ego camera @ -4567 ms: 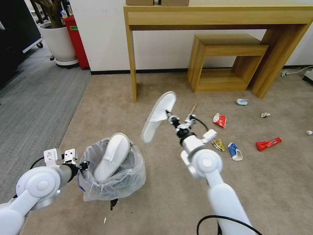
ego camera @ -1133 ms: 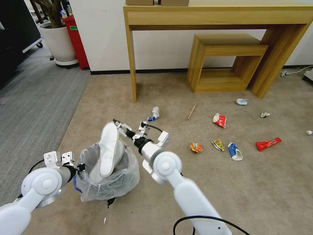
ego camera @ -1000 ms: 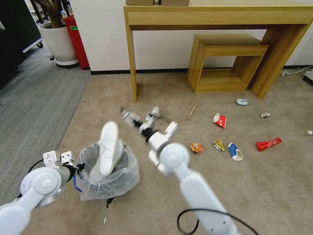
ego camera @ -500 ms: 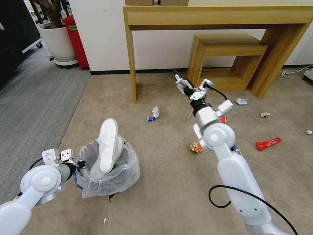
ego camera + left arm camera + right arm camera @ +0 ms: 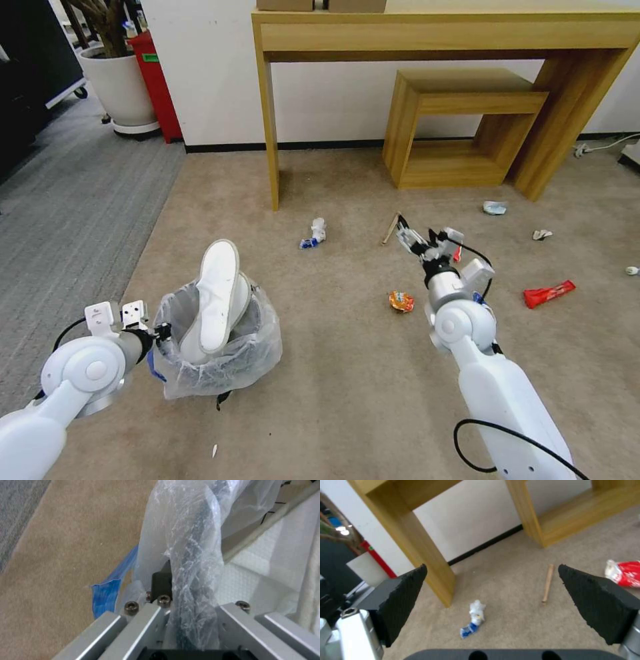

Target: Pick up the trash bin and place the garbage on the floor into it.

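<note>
While the left gripper (image 5: pixel 160 331) clamps the rim of the trash bin (image 5: pixel 217 357) at the lower left of the head view, the bin hangs above the floor (image 5: pixel 333 400), the beige carpet, with two white slippers (image 5: pixel 217 297) standing upright in its clear plastic bag. The right gripper (image 5: pixel 405 231) is right of centre, its jaws spread and holding nothing, with one tip just beside the far end of the wooden stick (image 5: pixel 391 227). An orange wrapper (image 5: pixel 401 301) lies below it on the carpet. A white-and-blue wad (image 5: pixel 315 233) lies at centre frame. A red wrapper (image 5: pixel 549 293) lies at the right, and a pale blue scrap (image 5: pixel 494 208) is at the upper right near the wooden table (image 5: pixel 440 33).

Left wrist view: the left gripper (image 5: pixel 186 600) is closed on the bagged rim of the trash bin (image 5: pixel 196 555) at centre frame. White slipper fabric (image 5: pixel 266 567) fills the right side; a blue strip (image 5: pixel 110 590) hangs at the left over the carpet.

Right wrist view: the black pads (image 5: pixel 400 597) of the right gripper (image 5: pixel 493 602) stand wide apart at the left and right edges. Between them lie the wooden stick (image 5: pixel 548 585), right of centre, and the white-and-blue wad (image 5: pixel 474 617), lower centre. A red-and-white wrapper (image 5: pixel 625 573) lies at the right edge.
</note>
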`<state>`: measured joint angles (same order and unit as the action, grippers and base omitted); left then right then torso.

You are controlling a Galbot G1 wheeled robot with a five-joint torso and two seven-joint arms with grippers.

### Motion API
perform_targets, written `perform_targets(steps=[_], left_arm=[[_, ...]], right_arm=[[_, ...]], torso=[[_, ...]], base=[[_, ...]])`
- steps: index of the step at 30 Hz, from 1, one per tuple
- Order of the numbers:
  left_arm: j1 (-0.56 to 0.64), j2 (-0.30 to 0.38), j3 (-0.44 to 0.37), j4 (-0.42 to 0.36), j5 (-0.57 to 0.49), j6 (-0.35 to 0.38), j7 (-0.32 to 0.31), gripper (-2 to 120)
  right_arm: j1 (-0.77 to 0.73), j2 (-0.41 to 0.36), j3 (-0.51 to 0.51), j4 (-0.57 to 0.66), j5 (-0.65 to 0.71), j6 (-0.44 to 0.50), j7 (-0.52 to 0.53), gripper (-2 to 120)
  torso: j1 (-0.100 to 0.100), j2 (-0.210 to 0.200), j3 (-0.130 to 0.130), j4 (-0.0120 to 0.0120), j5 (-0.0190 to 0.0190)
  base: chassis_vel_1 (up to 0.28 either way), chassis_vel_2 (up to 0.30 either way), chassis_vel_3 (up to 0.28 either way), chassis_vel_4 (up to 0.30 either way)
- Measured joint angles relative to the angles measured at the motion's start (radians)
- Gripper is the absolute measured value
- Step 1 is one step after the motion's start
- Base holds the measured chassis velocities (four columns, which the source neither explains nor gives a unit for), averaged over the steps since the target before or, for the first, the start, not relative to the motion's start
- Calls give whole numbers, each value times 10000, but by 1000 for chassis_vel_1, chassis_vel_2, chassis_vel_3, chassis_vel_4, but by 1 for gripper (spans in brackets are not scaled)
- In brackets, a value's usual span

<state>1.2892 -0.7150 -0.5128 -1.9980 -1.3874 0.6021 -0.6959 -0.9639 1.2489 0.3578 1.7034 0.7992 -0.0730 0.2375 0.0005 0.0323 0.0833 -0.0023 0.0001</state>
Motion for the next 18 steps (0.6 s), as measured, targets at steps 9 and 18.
perform_targets(steps=[9, 18], left_arm=[[125, -18, -58, -169, 287, -1, 286, 0], [18, 60, -174, -436, -132, 17, 145, 0]], right_arm=[[-425, 172, 83, 5, -559, 44, 54, 100], [-737, 221, 127, -113, -1314, 622, -383, 100]], torso=[[0, 0, 0, 0, -1], [0, 0, 0, 0, -1]], base=[[0, 0, 0, 0], [0, 0, 0, 0]])
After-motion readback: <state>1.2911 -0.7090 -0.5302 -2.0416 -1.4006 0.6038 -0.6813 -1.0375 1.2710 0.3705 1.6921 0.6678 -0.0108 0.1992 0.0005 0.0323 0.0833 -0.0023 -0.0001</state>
